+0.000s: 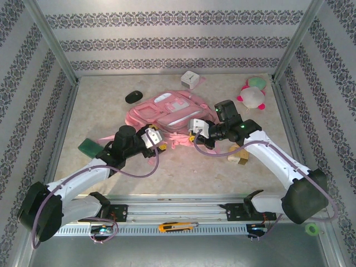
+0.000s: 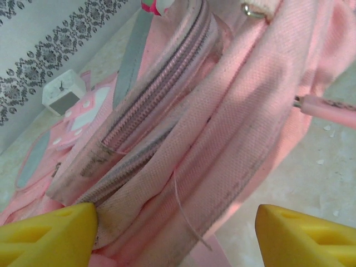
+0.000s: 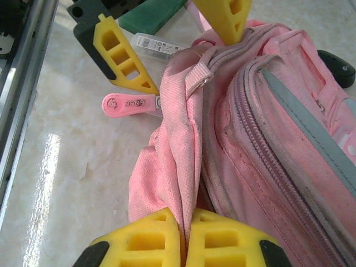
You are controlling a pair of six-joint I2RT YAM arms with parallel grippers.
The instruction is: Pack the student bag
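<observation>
Two arms reach out from the near rail, where an orange utility knife lies. Just past it, on the pale worktop, a green block sits by the left arm and a tan block by the right. The left gripper has its yellow fingers spread wide, with the near edge of the student bag between them and nothing clamped. The right gripper is pressed together, pinching a fold of the bag's pink fabric. A pink zip pull rests on the worktop beside that fold. The bag lies flat mid-worktop, pockets up. Beyond it are a black mouse, a white cube and, far right, a plush toy.
</observation>
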